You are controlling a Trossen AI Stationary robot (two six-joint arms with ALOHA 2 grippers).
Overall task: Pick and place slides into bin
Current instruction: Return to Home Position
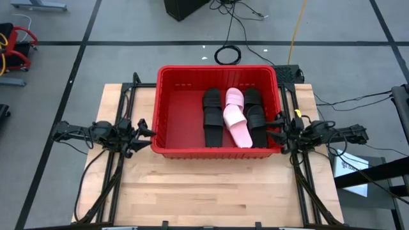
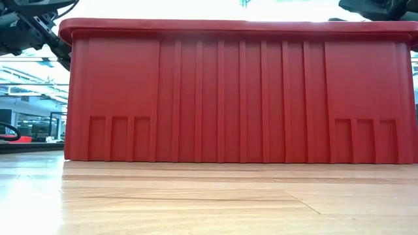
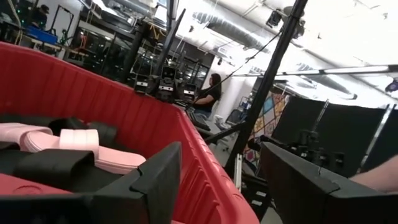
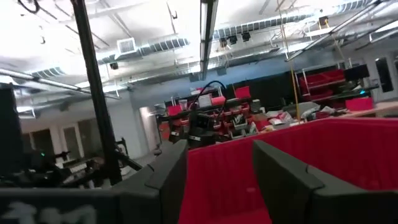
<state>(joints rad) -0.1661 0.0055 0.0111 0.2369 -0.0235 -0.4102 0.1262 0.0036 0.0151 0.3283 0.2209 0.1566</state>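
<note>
Wooden counter [image 1: 211,191] carries the bin [image 1: 176,108] at its far middle.
I see slides [image 1: 235,118], black and pink, in its right half; jaws on left arm [image 1: 102,133] and right arm [image 1: 332,133] flank it, parted, gripping nothing.

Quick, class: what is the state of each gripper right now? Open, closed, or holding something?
Left gripper: open, holding nothing.
Right gripper: open, holding nothing.

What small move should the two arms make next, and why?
Probably draw both arms back from the bin: the slides lie inside it, and the left gripper and right gripper hang open and empty beside its side walls.
</note>
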